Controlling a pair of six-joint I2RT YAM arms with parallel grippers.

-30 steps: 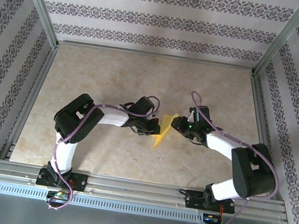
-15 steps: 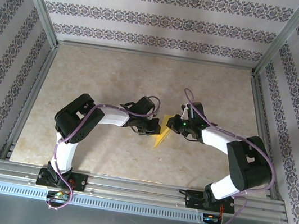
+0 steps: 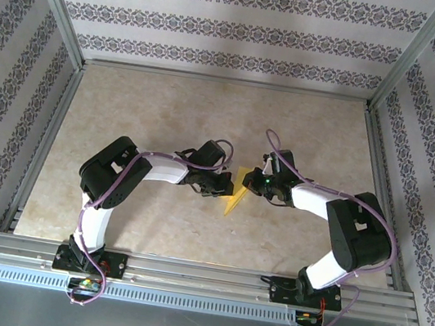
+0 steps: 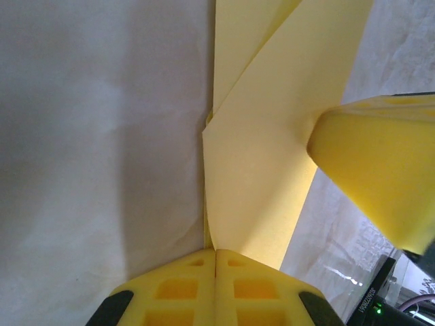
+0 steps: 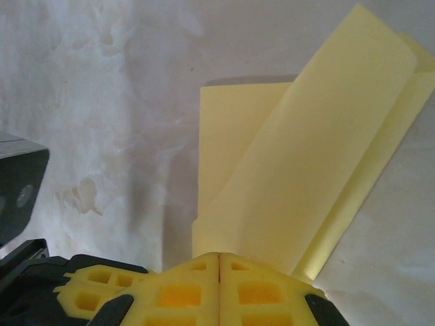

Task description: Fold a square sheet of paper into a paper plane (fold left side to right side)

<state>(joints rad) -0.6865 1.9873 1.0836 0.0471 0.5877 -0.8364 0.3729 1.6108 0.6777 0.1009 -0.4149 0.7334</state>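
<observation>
The left claw (image 4: 216, 252) and right claw (image 5: 219, 257) are each pinched closed on opposite edges of the half-folded square sheet of paper (image 3: 237, 191) at mid-bench (image 3: 168, 106), likely steadying its layers for creasing

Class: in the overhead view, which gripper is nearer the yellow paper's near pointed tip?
Left. The left gripper pinches the yellow paper at its left edge, just beyond the tip; the right gripper pinches its right edge farther up.
</observation>
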